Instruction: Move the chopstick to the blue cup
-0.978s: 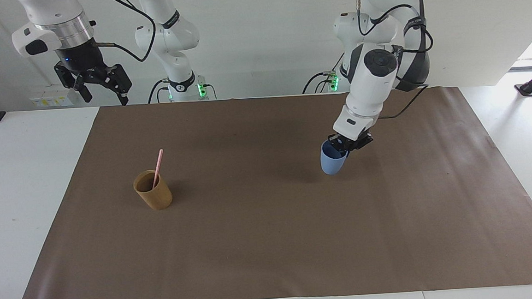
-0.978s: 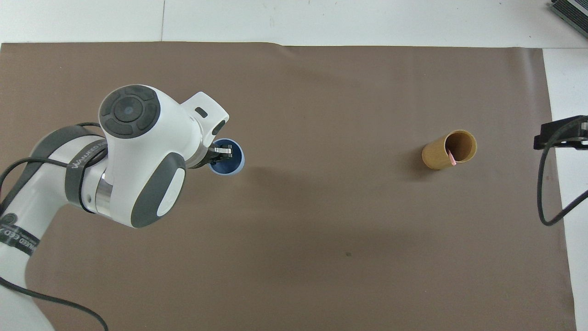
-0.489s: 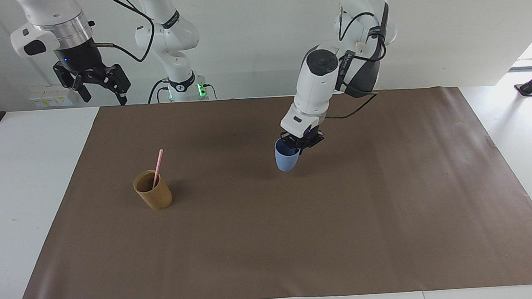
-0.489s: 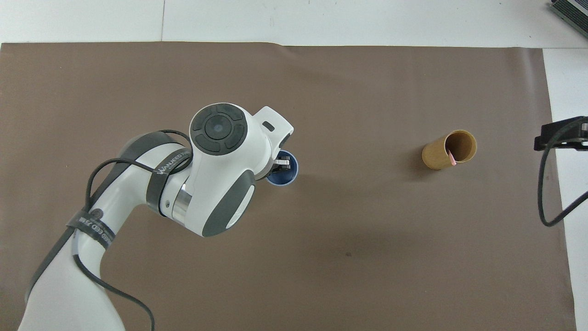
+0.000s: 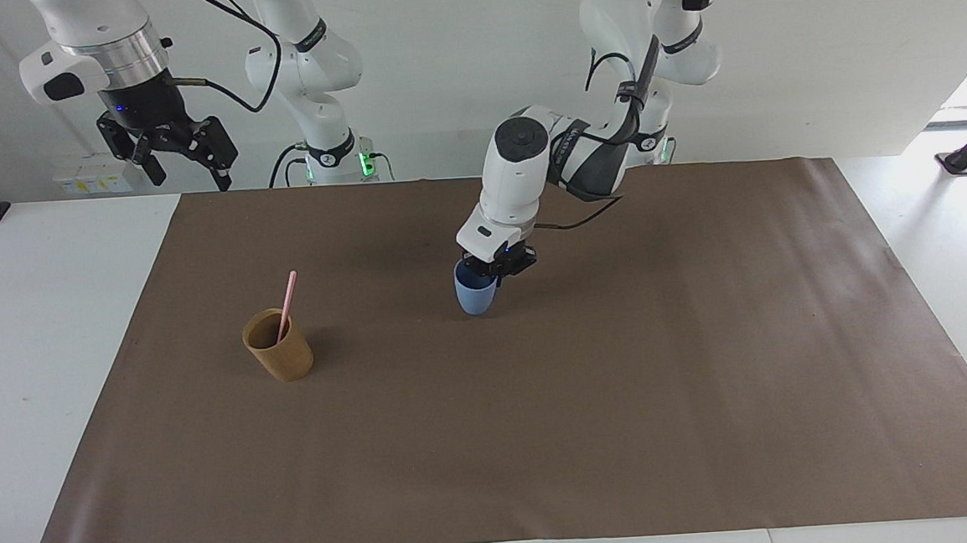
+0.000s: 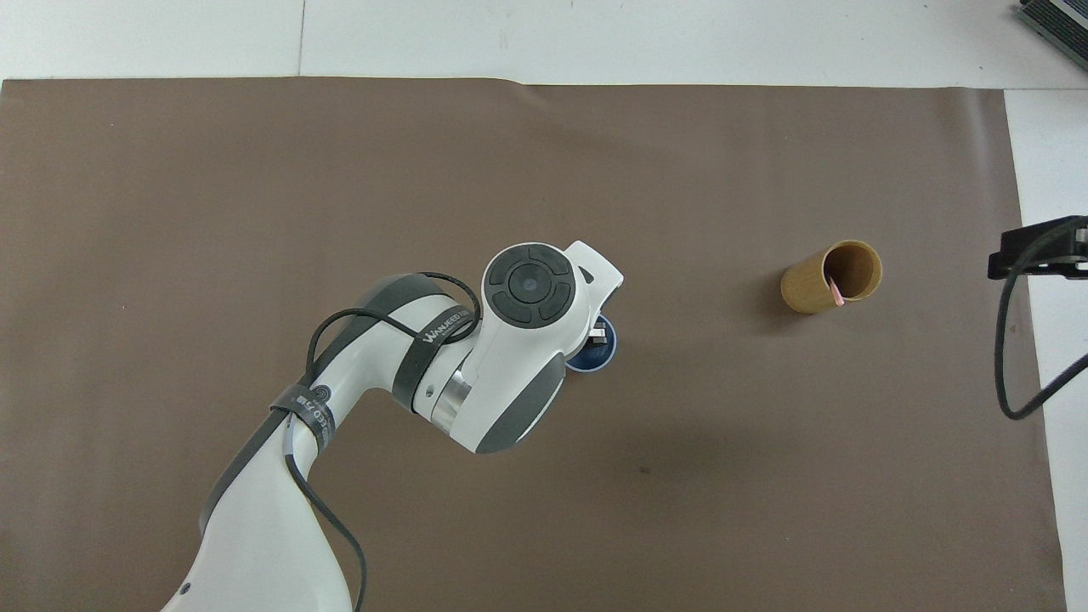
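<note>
My left gripper [image 5: 493, 269] is shut on the rim of the blue cup [image 5: 474, 295] and holds it upright low over the middle of the brown mat; in the overhead view the left gripper [image 6: 598, 337] and its arm hide most of the blue cup [image 6: 602, 360]. A pale-pink chopstick [image 5: 287, 305] leans in the tan-brown cup [image 5: 280, 348], which stands on the mat toward the right arm's end; the chopstick's tip [image 6: 836, 291] shows inside the tan cup [image 6: 829, 278] from above. My right gripper [image 5: 181, 151] waits open and empty, raised by its base at the table's edge.
The brown mat [image 5: 544, 436] covers most of the white table [image 5: 26, 350]. A black part of the right arm with a cable [image 6: 1033, 255] shows at the overhead view's edge.
My left gripper has carried the blue cup across the mat toward the tan cup, from the left arm's end to about the middle. The right arm has barely moved.
</note>
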Tool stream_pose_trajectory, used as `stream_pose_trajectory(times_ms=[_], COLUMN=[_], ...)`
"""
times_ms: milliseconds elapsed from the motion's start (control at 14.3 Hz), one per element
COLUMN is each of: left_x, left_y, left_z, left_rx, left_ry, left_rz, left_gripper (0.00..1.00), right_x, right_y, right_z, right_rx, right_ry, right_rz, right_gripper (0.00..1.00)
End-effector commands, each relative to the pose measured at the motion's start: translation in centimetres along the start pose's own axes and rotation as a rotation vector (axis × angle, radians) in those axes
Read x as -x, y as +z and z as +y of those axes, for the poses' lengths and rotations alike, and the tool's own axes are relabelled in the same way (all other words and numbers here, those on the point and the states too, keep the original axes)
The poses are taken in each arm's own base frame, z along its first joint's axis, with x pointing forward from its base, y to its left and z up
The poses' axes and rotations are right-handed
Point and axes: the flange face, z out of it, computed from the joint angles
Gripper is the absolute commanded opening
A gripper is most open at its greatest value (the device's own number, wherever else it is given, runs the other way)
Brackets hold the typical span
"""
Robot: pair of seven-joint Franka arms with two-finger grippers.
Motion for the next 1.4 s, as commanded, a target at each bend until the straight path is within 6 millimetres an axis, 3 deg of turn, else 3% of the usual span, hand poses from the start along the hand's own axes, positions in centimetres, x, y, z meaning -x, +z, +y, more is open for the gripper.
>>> stream_pose_trajectory(times_ms=[0, 210, 279, 419, 559, 629, 769, 908, 1048, 1328], left_x=[-0.6, -0.7, -0.6, -0.7, -0.9, -0.8, -1.0, -1.1, -2.3, -5.6], left_y=[-0.4, -0.3, -0.3, -0.2, -0.3, -0.3, -1.9, -5.7, -8.4, -12.7], left_z=[1.0, 0.9, 0.9, 0.7, 0.6, 0.6, -0.2, -1.7, -4.3, -12.4], left_rx=[0.005, 0.007, 0.007, 0.013, 0.010, 0.007, 0.000, -0.012, -0.052, -0.068], left_ry=[-0.014, -0.018, -0.019, -0.047, -0.049, -0.049, -0.053, -0.057, -0.064, -0.039], left_rz=[0.020, 0.021, 0.019, 0.026, 0.031, 0.026, 0.027, 0.044, 0.093, 0.092], left_gripper=[0.00, 0.00, 0.17, 0.62, 0.79, 0.99, 1.00, 1.00, 1.00, 1.00], right_x=[0.4, 0.6, 0.6, 0.8, 1.0, 1.0, 0.9, 0.8, 0.8, 0.8], right_y=[0.1, 0.1, 0.1, 0.1, 0.1, 0.1, 0.1, 0.1, 0.1, 0.1], right_z=[0.7, 0.8, 0.7, 0.8, 0.7, 0.7, 0.5, 0.7, 0.7, 0.5], right_rx=[0.016, 0.017, 0.016, 0.017, 0.016, 0.016, 0.003, -0.001, -0.001, -0.003], right_ry=[-0.088, -0.091, -0.091, -0.089, -0.089, -0.089, -0.088, -0.079, -0.081, -0.085], right_rz=[-0.013, -0.024, -0.025, -0.038, -0.045, -0.044, -0.037, -0.038, -0.038, -0.038], right_gripper=[1.00, 1.00, 1.00, 1.00, 1.00, 1.00, 1.00, 1.00, 1.00, 1.00])
